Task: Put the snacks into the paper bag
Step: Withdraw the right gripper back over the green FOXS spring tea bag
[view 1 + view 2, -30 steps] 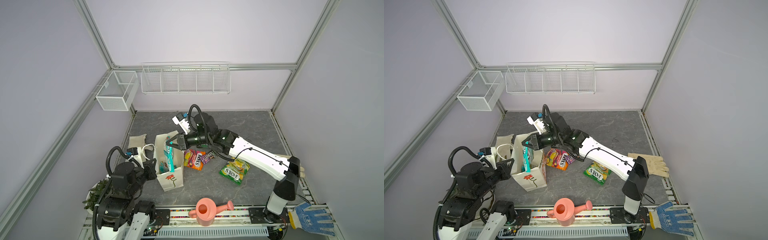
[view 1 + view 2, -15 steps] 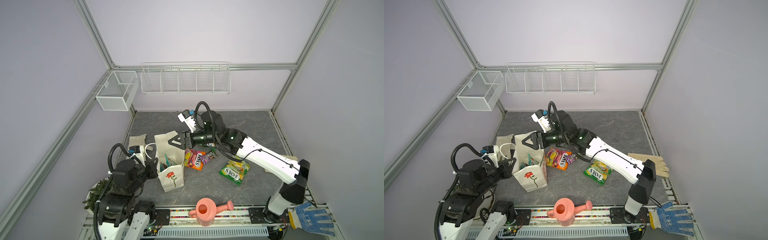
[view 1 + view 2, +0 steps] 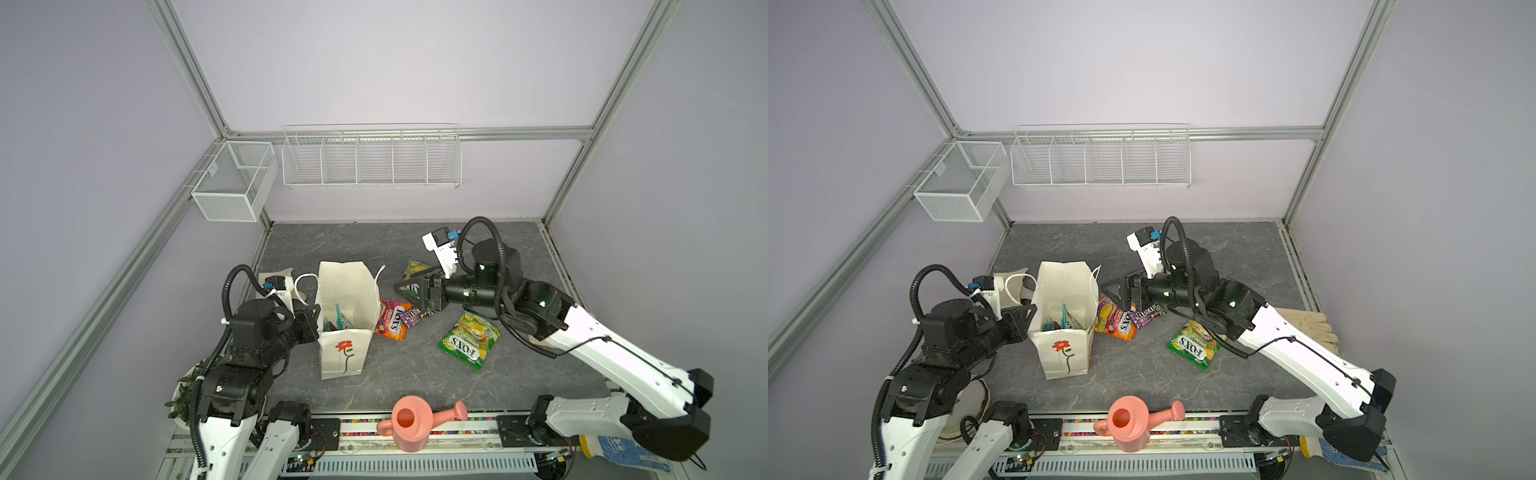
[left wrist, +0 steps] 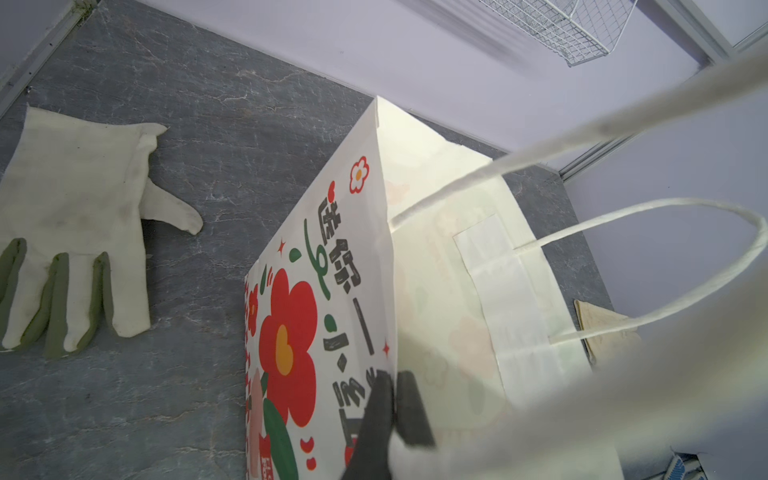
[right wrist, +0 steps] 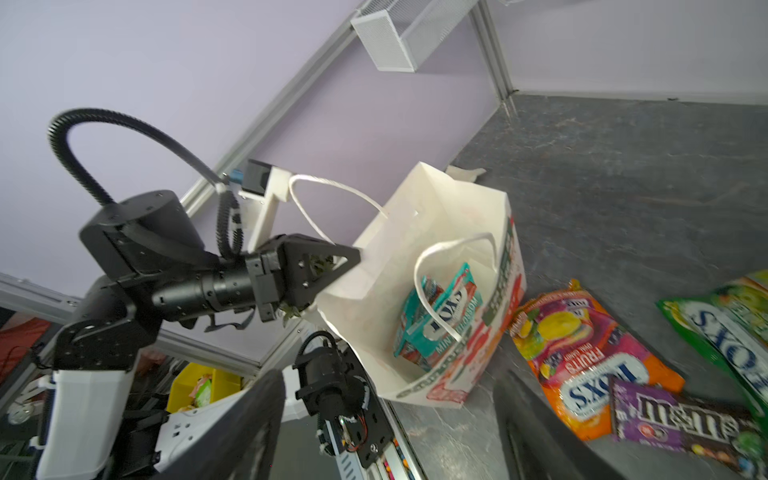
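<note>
- Back from above the tall cream-white paper bag [image 3: 347, 353] has come the right tool [image 3: 409, 289]. A second ago it hung over the bag's mouth gripping a teal pack; now it sits to the right of the bag with its fingers spread wide and nothing between them.
- Nearest me, a salmon-pink plastic watering can [image 3: 409, 424] stands on the front rail, with a blue-dotted knit glove [image 3: 619, 451] off at the right corner.
- On the grey marbled table [image 3: 374, 241] the paper bag stands upright and open, left of centre, with a red flower on a green stem facing front.
- Pressed together on the bag's left rim is the left tool [image 3: 313, 318]. The left wrist view shows its fingertips [image 4: 390, 399] pinching the paper edge, one on each side.
- Glossy teal-white packs [image 5: 440, 320] stand on end inside the bag, under a white cord handle.
- Well right of the bag, a green-yellow FOX'S bag [image 3: 469, 338] lies flat below the right arm.
- Just right of the bag lies an orange-purple FOX'S bag [image 3: 392, 322], and a small purple M&M's pack [image 3: 413, 316] lies against its right edge.
- Behind those two the right tool points toward the bag, and a second green-yellow bag [image 3: 415, 270] peeks out beyond it.
- In a top view a cream fabric glove [image 3: 1304, 326] lies at the table's right edge.
- Farthest back, a long white wire rack [image 3: 372, 160] hangs on the rear wall and a white mesh basket [image 3: 232, 183] on the left wall.
</note>
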`<state>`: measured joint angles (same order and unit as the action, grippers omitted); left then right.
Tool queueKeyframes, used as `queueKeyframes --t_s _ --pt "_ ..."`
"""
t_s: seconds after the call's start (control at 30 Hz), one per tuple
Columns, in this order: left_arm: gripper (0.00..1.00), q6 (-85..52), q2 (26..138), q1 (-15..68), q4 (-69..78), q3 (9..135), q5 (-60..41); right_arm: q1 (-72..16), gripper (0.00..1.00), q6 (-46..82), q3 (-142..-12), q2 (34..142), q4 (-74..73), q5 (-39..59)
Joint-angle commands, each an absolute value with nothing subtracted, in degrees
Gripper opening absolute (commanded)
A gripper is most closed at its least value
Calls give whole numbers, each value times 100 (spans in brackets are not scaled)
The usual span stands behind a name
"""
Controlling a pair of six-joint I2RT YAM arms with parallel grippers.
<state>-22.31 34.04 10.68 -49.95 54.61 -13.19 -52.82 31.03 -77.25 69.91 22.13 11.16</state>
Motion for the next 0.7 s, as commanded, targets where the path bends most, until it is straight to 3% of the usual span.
queueKeyframes --t_s 0.0,0.67 --pt "0 -2314 3451 1099 -4611 5617 -1533 -5187 83 2993 -7238 6602 2546 461" --pt "0 -2572 3349 1099 -4318 5291 -1912 -4863 87 3402 -5752 5789 2826 -179"
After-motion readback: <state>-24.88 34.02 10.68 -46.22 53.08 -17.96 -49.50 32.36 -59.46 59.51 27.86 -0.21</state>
